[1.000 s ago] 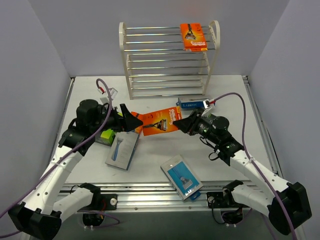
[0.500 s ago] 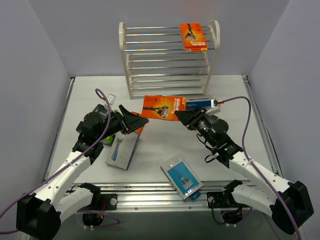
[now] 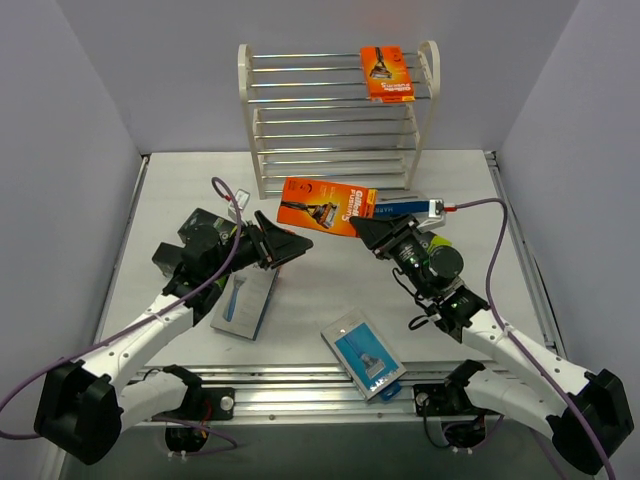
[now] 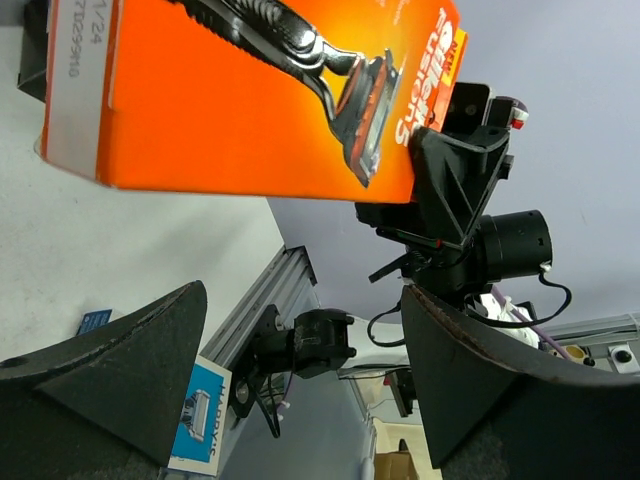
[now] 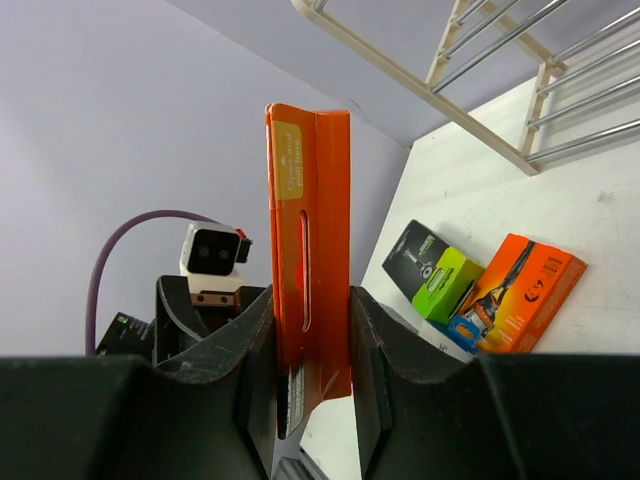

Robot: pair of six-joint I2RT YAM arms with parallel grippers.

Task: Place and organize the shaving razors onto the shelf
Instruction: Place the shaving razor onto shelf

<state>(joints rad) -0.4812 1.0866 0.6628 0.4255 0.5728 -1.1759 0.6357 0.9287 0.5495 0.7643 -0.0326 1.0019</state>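
My right gripper (image 3: pixel 366 228) is shut on the edge of a flat orange razor card (image 3: pixel 326 202) and holds it in the air in front of the shelf (image 3: pixel 340 115). In the right wrist view the card (image 5: pixel 310 250) stands upright, clamped between the two fingers (image 5: pixel 310 350). My left gripper (image 3: pixel 296 245) is open and empty, just below and left of the card; in its wrist view the card (image 4: pixel 250 90) hangs above the spread fingers (image 4: pixel 300 370). Another orange card (image 3: pixel 387 73) lies on the shelf's top tier. Two blue-grey packs (image 3: pixel 245 300) (image 3: pixel 365 354) lie on the table.
A blue pack (image 3: pixel 398 208) lies behind my right gripper near the shelf's foot. A black-and-lime box (image 5: pixel 435 275) and an orange pack (image 5: pixel 522 290) sit together on the table beside my left arm. Grey walls close in both sides of the table.
My right gripper has lifted the orange card higher. The left arm has moved to the right, still open.
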